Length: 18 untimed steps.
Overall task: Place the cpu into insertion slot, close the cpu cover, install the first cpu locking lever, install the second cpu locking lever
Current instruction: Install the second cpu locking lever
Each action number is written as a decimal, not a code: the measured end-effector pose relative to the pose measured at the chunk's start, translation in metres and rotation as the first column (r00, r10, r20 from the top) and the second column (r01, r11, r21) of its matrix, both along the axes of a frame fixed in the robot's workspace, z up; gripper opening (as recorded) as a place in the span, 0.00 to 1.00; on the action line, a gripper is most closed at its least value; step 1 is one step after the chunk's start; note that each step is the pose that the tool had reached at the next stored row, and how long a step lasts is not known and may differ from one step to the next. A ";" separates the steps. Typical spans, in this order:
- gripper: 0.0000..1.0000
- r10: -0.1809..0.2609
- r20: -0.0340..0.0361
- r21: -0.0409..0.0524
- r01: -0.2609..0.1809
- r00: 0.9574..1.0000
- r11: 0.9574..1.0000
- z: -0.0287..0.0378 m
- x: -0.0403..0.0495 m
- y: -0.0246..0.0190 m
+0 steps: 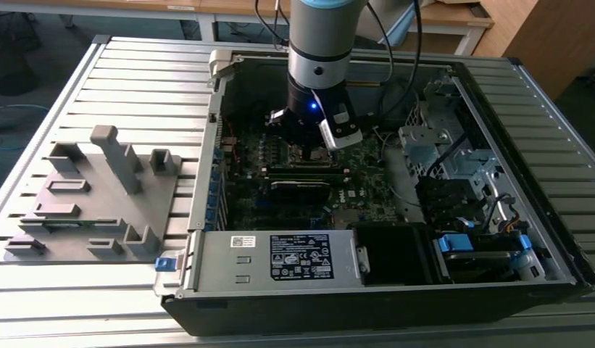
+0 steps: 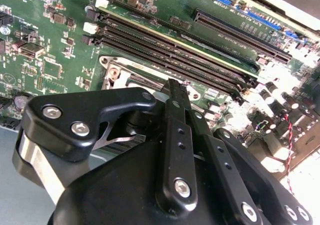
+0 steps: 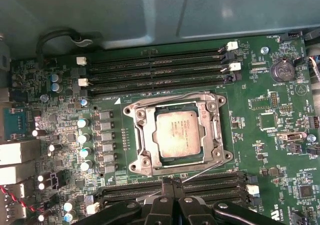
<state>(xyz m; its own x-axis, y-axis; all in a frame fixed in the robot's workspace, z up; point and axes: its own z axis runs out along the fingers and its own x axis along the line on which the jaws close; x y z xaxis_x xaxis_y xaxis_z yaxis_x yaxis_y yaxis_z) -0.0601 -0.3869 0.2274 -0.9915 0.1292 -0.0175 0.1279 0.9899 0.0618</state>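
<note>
The cpu (image 3: 177, 132), a dull silver square chip, lies flat in the insertion slot (image 3: 131, 166) on the green motherboard. The cpu cover (image 3: 141, 135), a silver frame plate, lies down around the chip. One thin wire lever (image 3: 192, 93) runs along the cover's far side. A second wire lever (image 3: 205, 171) slants off the cover's corner toward my fingertips. My gripper (image 3: 172, 184) is shut, its black fingers pressed together at that lever's free end; whether they touch it I cannot tell. In the second wrist view the gripper (image 2: 174, 87) hangs just over the socket's corner (image 2: 115, 72). In the exterior view the gripper (image 1: 311, 148) reaches down inside the computer case.
Long black memory slots (image 3: 155, 70) flank the socket on both sides, one bank (image 3: 210, 182) right under my fingers. Capacitors (image 3: 82, 137) stand beside the socket. The case holds a power supply (image 1: 277, 257) and a drive cage (image 1: 471, 243). A grey fixture plate (image 1: 94, 196) lies at the exterior view's left.
</note>
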 end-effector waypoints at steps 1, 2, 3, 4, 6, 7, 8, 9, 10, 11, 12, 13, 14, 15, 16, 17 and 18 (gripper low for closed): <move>0.10 0.000 0.000 0.000 0.000 1.000 1.000 0.0000 0.0000 0.0000; 0.10 0.000 0.000 0.000 0.000 1.000 1.000 -0.0001 0.0000 0.0000; 0.10 0.000 0.000 0.000 0.000 1.000 1.000 -0.0007 0.0000 0.0001; 0.10 0.000 0.000 0.000 0.000 1.000 1.000 -0.0013 0.0000 0.0000; 0.10 0.000 0.000 0.000 0.000 1.000 1.000 -0.0018 0.0000 0.0000; 0.10 0.000 0.000 0.000 0.000 1.000 1.000 -0.0018 0.0000 0.0000; 0.10 0.000 0.000 0.000 0.000 1.000 1.000 -0.0018 0.0000 0.0000; 0.10 0.000 0.000 0.000 0.000 1.000 1.000 -0.0024 0.0000 0.0000; 0.10 0.000 0.000 0.000 0.000 1.000 1.000 -0.0029 0.0000 0.0000; 0.10 0.000 0.000 0.000 0.000 1.000 1.000 -0.0029 0.0000 0.0000; 0.10 0.000 0.000 0.000 0.000 1.000 1.000 -0.0029 0.0000 0.0000; 0.10 0.000 0.000 0.000 0.000 1.000 1.000 -0.0029 0.0000 0.0000; 0.10 0.000 0.000 0.000 0.000 1.000 1.000 -0.0029 0.0000 0.0000; 0.10 0.000 0.000 0.000 0.000 1.000 1.000 -0.0029 0.0000 0.0000; 0.10 0.000 0.000 0.000 0.000 1.000 1.000 -0.0029 0.0000 0.0000; 0.10 0.000 0.000 0.000 0.000 1.000 1.000 -0.0029 0.0000 0.0000; 0.10 0.000 0.000 0.000 0.000 1.000 1.000 -0.0029 0.0000 0.0000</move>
